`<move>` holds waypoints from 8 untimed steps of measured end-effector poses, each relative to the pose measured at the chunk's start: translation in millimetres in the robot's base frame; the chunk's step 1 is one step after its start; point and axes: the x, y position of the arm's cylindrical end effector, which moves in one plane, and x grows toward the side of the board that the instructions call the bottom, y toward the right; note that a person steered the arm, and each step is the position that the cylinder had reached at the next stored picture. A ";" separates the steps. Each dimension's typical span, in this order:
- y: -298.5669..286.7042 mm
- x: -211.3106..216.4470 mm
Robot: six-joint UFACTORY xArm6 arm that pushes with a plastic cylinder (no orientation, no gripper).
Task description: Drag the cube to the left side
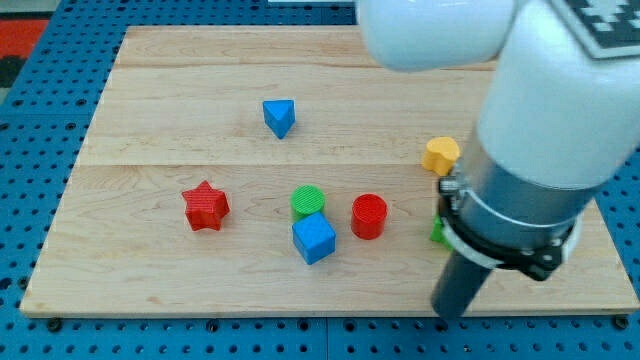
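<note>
- Blue cube (314,238): far left of my tip (452,314), just under green round block (308,199).
- Red round block (368,216): between cube and tip.
- Bare rod only, no hand to open or shut.
- Not yet at cube; probably need to reach its right side, then push left.

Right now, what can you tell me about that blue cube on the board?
The blue cube is a small block of smooth, plastic-looking material, sitting flat on the wooden board near the view's bottom, turned slightly askew. The green cylinder sits right against its upper edge; the red cylinder stands just apart on its right. My tip is off to its right, not touching it.
</note>
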 end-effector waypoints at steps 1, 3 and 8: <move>-32.9 -11.6; -7.9 -55.6; -151.1 -64.1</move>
